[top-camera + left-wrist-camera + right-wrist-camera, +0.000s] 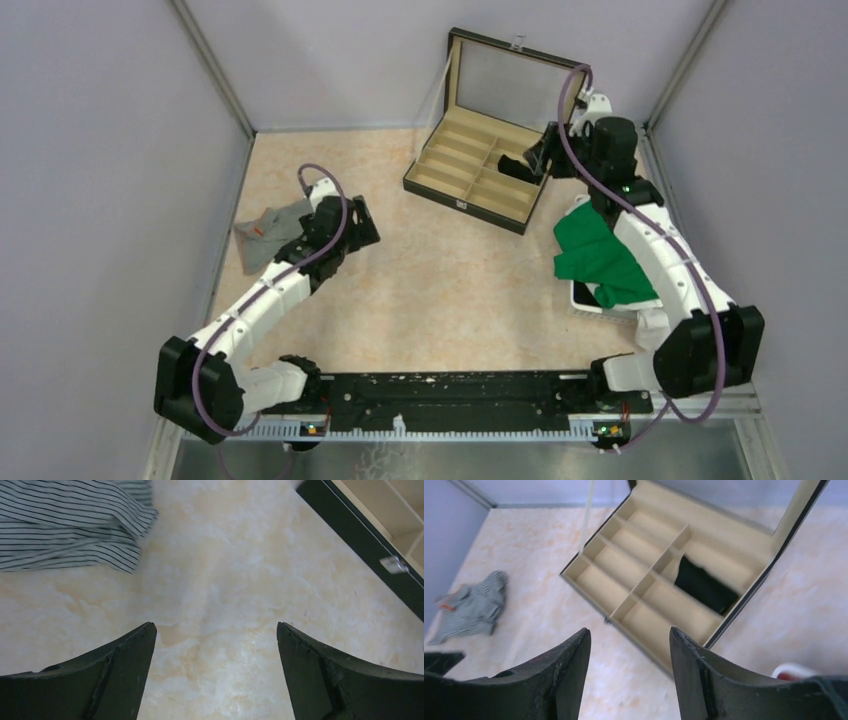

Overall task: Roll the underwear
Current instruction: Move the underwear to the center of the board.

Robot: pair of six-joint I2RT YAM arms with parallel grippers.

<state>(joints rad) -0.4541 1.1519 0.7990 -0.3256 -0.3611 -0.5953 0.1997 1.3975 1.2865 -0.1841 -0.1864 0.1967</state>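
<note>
Spread wide, the left gripper [215, 630] hangs beside the striped grey fabric underwear [70, 525], left of the open black compartmented case [440, 196]. The black fabric underwear [704, 585] lies inside the case, near the spread right gripper [629, 635].

The compartmented case [465, 206] sits open on the table [450, 290], far and right of centre, with its lid [510, 75] standing behind the compartments. The stowed underwear [513, 166] lies in a compartment toward the case's right end, seemingly a rear one. The loose underwear [268, 230] lies on the table at far left, near the wall. The left gripper [362, 222] is just right of it. The right gripper [540, 158] is at the case's right end. A cloth heap [600, 255] lies nearer, under the right arm.
</note>
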